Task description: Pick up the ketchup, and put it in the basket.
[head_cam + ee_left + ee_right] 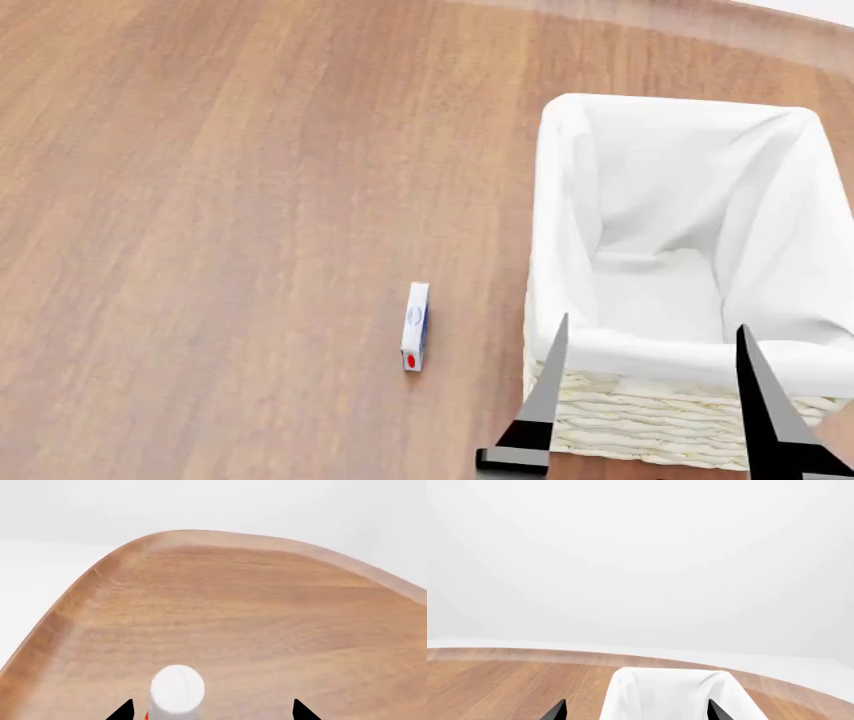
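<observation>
— Between the spread jaws of the left gripper (pixel 213 712), the white cap of the ketchup (pixel 177 689) was seen, off-centre, over the wooden table (pixel 267 620). If closed unevenly, the bottle could be tipped.
— And the right gripper (pixel 657 395)?
— Held open before the basket (pixel 561 180). No label could be read.

Right claw (pixel 654 330) in head view: 2 long, thin fingers (pixel 547 385) tapering to sharp points, matte black along the blade and at the base, with a grey block under the near one. Wrist views show only 2 small black triangular tips each: left claw (pixel 213 711), right claw (pixel 636 711). No cables, screws or markings visible; arms out of frame.
</observation>
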